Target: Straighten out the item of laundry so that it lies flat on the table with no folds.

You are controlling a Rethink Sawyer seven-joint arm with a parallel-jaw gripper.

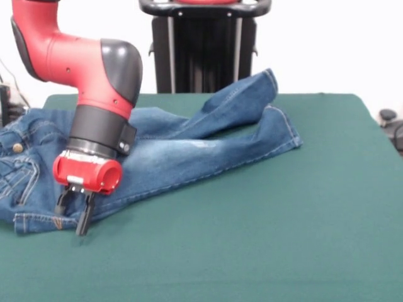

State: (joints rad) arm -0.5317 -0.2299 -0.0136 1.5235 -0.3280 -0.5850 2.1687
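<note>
The blue denim jeans lie across the left and middle of the dark green table. Their waist, with a metal button, is at the left edge. The legs run right and toward the far side. One leg lies beside the other, and its hem is raised at the back. My gripper points down at the near edge of the jeans' left part. Its fingers stand a little apart with denim showing between them. They are down at table level, and nothing is lifted.
The red and black arm comes down from the top left over the jeans' waist area. The black pedestal stands behind the table's far edge. Dark objects sit past the right edge.
</note>
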